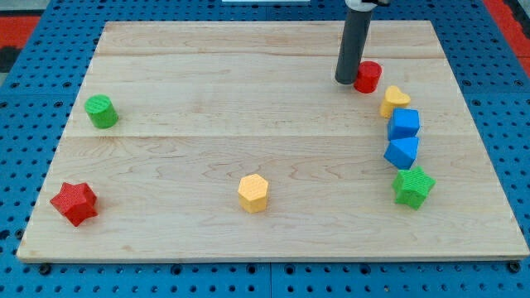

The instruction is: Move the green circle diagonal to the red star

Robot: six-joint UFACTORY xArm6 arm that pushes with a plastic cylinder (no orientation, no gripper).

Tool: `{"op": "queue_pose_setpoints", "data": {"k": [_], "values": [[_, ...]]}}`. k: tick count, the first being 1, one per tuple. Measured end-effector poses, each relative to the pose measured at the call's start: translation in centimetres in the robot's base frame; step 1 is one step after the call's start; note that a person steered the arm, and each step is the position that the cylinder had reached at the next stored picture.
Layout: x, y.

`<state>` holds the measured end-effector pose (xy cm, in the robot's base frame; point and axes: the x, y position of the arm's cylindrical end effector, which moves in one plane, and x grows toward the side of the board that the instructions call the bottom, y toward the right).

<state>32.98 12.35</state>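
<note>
The green circle stands on the wooden board at the view's left. The red star lies near the bottom-left corner, below the green circle and a little to its left. My tip rests on the board at the upper right, just left of a red round block and touching or nearly touching it. The tip is far to the right of both the green circle and the red star.
A column of blocks runs down the right side: a yellow heart, a blue block, a second blue block and a green star. A yellow hexagon sits at the bottom centre. The board's edges border blue pegboard.
</note>
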Motion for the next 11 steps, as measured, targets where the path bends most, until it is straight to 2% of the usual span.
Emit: {"op": "queue_pose_setpoints", "data": {"k": [1, 2, 3, 4, 5, 6, 7, 8, 9, 10, 11], "values": [[-0.8, 3.7], [-0.9, 2.5], [-3.1, -7.3], [-3.6, -19.0], [-2.7, -26.6], [1.9, -34.2], [8.7, -38.3], [11.0, -40.8], [11.1, -42.8], [14.9, -40.7], [15.0, -39.0]]}}
